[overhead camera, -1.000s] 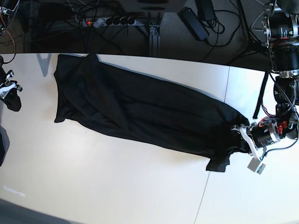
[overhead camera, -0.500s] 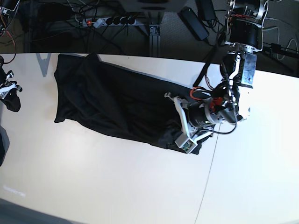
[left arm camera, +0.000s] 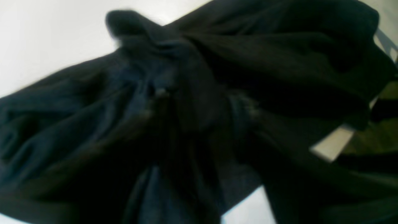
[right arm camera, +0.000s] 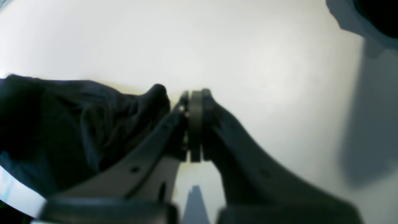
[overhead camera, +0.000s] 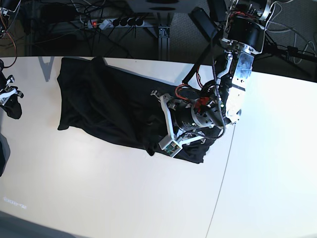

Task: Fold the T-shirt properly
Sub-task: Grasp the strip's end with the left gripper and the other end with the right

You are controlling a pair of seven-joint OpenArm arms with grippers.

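The black T-shirt (overhead camera: 99,104) lies across the white table from the far left corner toward the middle, its right end doubled over into a thick bunch (overhead camera: 190,148). My left gripper (overhead camera: 158,121) hangs low over that bunch, pointing left. The left wrist view is blurred and filled with the T-shirt (left arm camera: 279,62). In it the left gripper (left arm camera: 202,102) shows two dim dark fingertips standing apart, with a ridge of cloth between them. My right gripper (right arm camera: 194,124) is shut, pads together with nothing between them, at the table's left edge (overhead camera: 7,91).
A dark cloth lump (right arm camera: 77,124) lies right beside the right gripper, also at the left edge in the base view (overhead camera: 13,108). Behind the table run a power strip (overhead camera: 116,22) and cables. A seam (overhead camera: 223,173) crosses the white table.
The left arm swept from the table's right side to the middle, dragging the T-shirt's right end over the rest of it. The shirt now lies shorter. The right arm stayed put.
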